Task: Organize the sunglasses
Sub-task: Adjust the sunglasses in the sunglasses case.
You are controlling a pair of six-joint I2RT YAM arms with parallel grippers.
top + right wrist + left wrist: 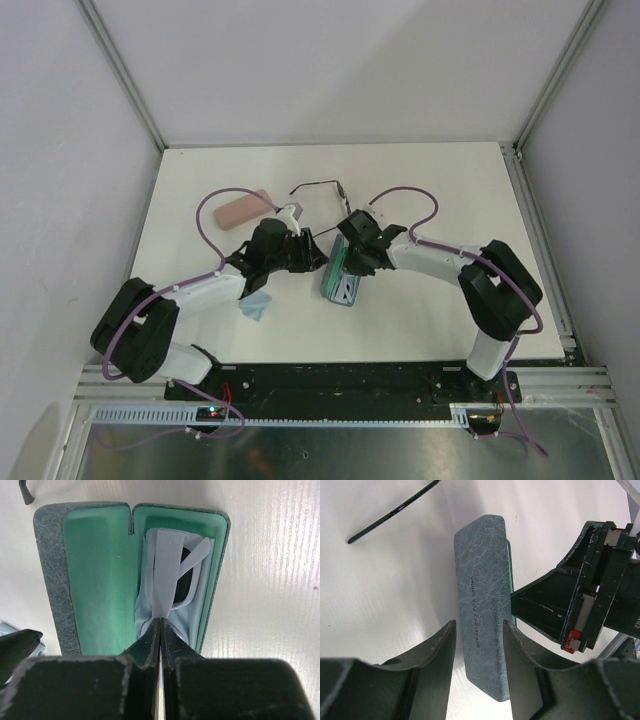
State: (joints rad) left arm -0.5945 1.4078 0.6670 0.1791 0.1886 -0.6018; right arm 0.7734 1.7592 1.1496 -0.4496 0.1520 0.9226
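1. Toward the far left of the desk (430, 330), a pink case (243, 210) lies closed, with its long axis running left to right and slightly tilted.
2. Nearer the arms, a light-blue cloth (257, 306) lies crumpled beside the left arm.
3. The left gripper (479, 627) has its fingers apart in front of the outer face of the blue-grey case (482, 595). Whether they touch it cannot be told.
4. The black wire sunglasses (395, 512) lie at the far middle of the desk, apart from both cases. They stretch roughly left to right, and one slim arm reaches out sideways.
5. The blue-grey case stands open at mid-desk, showing its green lining. Its long axis runs near to far.
6. The white sunglasses (167, 570) lie folded in the case's right half on another light-blue cloth (144, 615). Their long axis follows the length of the case, and their arms are crossed over a dark lens.
7. The right gripper (160, 627) is pinched together on the tip of one white arm.
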